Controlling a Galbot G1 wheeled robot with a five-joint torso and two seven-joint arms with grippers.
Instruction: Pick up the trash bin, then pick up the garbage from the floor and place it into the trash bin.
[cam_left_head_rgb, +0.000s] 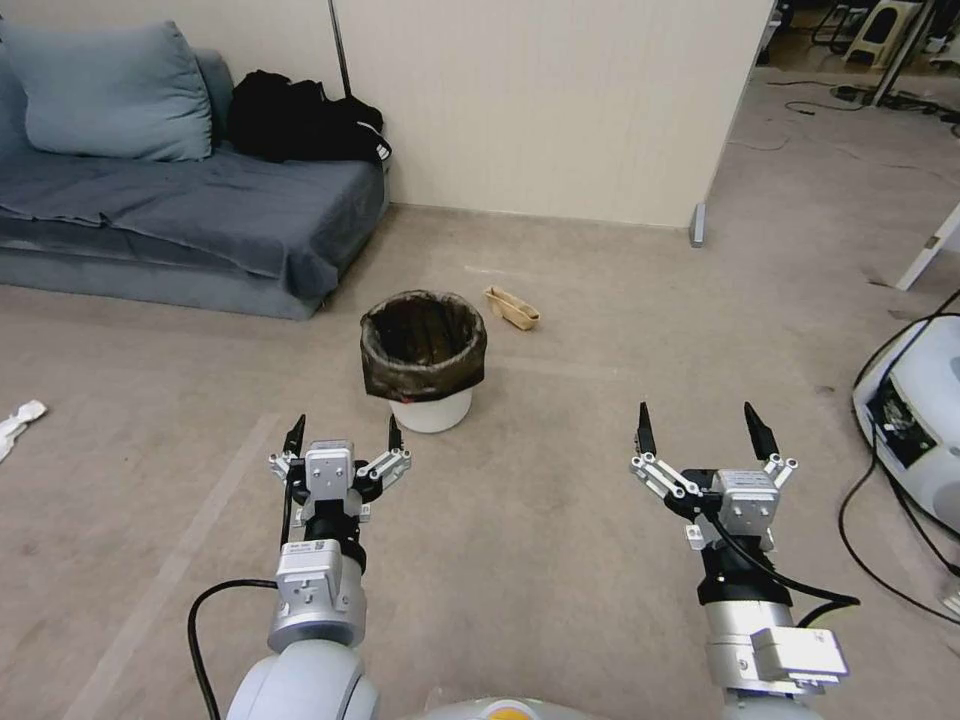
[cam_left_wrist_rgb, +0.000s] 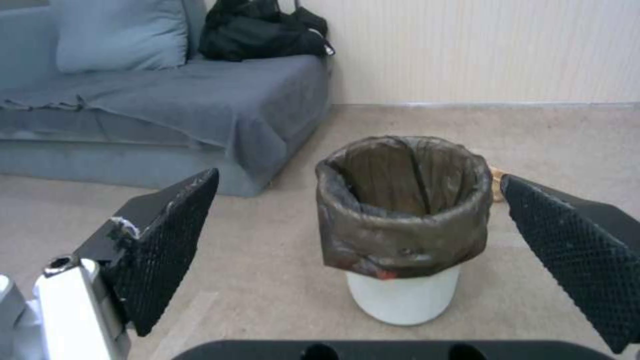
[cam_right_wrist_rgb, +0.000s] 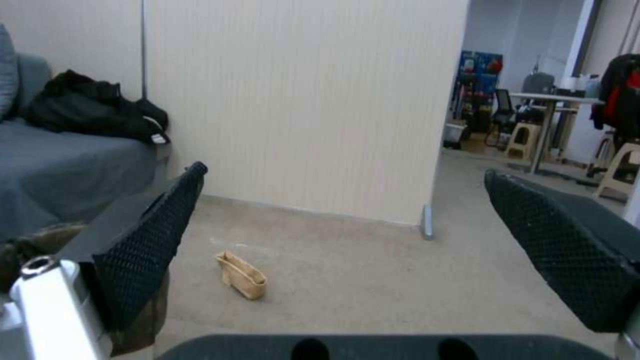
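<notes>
A: Bin position?
B: Trash bin (cam_left_head_rgb: 424, 357) upright on the floor (cam_left_head_rgb: 560, 540), dark bag folded over its rim, just ahead of the left claw (cam_left_head_rgb: 342, 433) and a little to its right. Not touching.
A: Claw states?
B: Left claw spread wide, holding nothing, pointed at the bin. Right claw (cam_left_head_rgb: 702, 430) also wide and holding nothing, well to the bin's right.
A: Garbage?
B: Tan paper piece (cam_left_head_rgb: 511, 307) on the floor just beyond the bin, to its right. White scrap (cam_left_head_rgb: 18, 420) far left, near the sofa (cam_left_head_rgb: 200, 210).
</notes>
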